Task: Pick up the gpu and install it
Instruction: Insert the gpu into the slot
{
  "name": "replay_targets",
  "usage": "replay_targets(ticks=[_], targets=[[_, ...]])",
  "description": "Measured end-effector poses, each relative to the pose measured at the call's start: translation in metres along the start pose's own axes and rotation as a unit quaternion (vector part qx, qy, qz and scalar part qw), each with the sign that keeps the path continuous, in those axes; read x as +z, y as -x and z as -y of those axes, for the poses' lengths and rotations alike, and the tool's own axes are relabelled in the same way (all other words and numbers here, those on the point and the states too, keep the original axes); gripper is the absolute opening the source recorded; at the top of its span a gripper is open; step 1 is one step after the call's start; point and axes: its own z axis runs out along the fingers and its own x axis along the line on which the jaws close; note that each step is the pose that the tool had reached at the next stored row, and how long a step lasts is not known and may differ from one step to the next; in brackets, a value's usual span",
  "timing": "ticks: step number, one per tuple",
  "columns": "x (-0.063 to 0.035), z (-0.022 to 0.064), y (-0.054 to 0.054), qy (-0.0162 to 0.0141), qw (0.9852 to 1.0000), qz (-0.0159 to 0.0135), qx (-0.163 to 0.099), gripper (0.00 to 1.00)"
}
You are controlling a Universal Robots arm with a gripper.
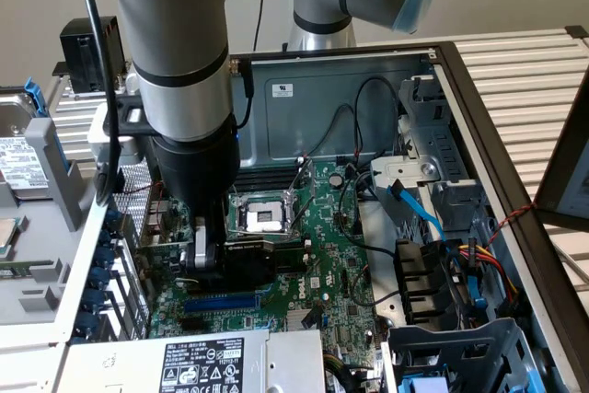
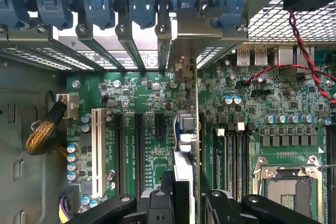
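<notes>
One robot arm reaches down into an open computer case. Its pincer is pinching the gpu. A black finger presses on each flat side of the card, so the card sits tight between the two.

The gpu stands up on its edge over the big green board. In the wrist view I look right along its thin edge. It is between a row of long black slots on one side and the memory slots on the other. I cannot tell if it is pushed all the way down into a slot. Its silver end plate is up against the back wall of the case, next to the other metal slot covers and under the blue clips.

In the exterior view the pincer is low inside the case, toward the exterior view's left. The black side of the card, with white letters on it, sticks out from the pincer toward the exterior view's right. A square chip socket is just behind the card. A long white slot lies farther along the board. Red and black wires cross one corner of the board. A grey power box with a label sits at the front of the case.
</notes>
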Motion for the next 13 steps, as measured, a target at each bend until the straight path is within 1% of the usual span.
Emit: replay_targets(ticks=[2,6,7,13], targets=[[0.0001,0.0,0.0,0.0011,1.0,-0.0001,0.0,0.28],[0.0001,0.0002,0.0,0.0064,1.0,-0.0014,0.0,0.28],[0.0001,0.0001,0.0,0.007,1.0,-0.0017,0.0,0.28],[0.0001,0.0005,0.0001,0.0073,1.0,-0.0045,0.0,0.28]])
